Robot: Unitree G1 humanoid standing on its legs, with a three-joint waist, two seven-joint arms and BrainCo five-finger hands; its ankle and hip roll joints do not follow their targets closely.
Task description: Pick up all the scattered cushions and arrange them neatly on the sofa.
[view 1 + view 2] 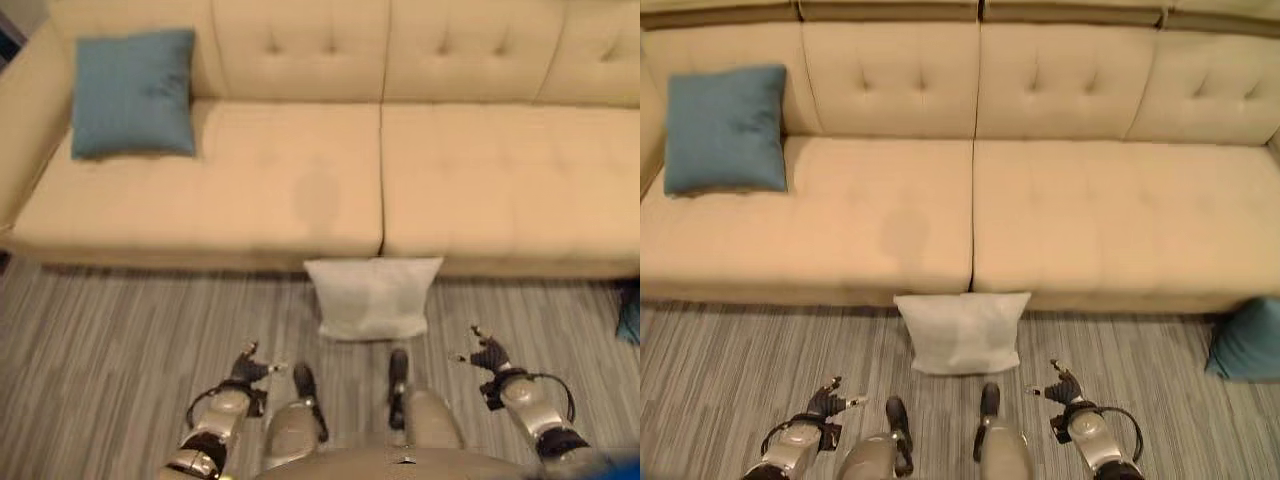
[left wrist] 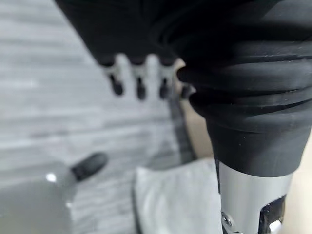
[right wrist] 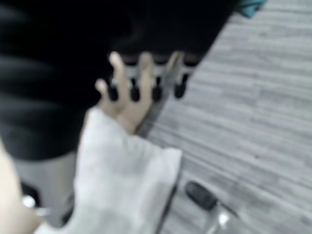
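Note:
A white cushion (image 1: 962,332) leans on the floor against the front of the beige sofa (image 1: 1090,220), right before me. It also shows as the white cushion (image 2: 180,200) and the white cushion (image 3: 122,175) in the wrist views. A blue cushion (image 1: 726,128) stands on the sofa's left end against the backrest. Another blue cushion (image 1: 1248,342) lies on the floor at the far right by the sofa. My left hand (image 1: 826,403) and right hand (image 1: 1064,384) hover low over the floor on either side of the white cushion, both open and holding nothing, their fingers (image 2: 139,84) and fingers (image 3: 146,80) straight.
Grey striped floor (image 1: 730,370) runs along the sofa's front. The sofa's middle and right seats are bare.

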